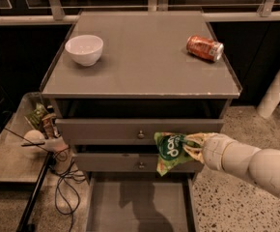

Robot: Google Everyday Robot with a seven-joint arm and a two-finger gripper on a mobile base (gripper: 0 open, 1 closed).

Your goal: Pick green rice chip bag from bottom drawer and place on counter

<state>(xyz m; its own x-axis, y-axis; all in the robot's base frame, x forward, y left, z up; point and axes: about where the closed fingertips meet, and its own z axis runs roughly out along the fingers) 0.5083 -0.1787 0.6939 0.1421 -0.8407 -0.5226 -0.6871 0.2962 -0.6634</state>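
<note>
The green rice chip bag [169, 151] is a crinkled light-green foil bag with a dark-green round logo. It hangs in the air in front of the two knobbed drawers, above the open bottom drawer [137, 204]. My gripper [190, 147] comes in from the right on a white arm and is shut on the bag's right edge. The counter [140, 57] is the flat grey top of the cabinet, above and behind the bag.
A white bowl [84, 49] sits at the counter's left. An orange soda can [205, 48] lies on its side at the counter's right. A clear plastic bin with small packets stands beside cables at the left. A white post [277, 88] stands at the right.
</note>
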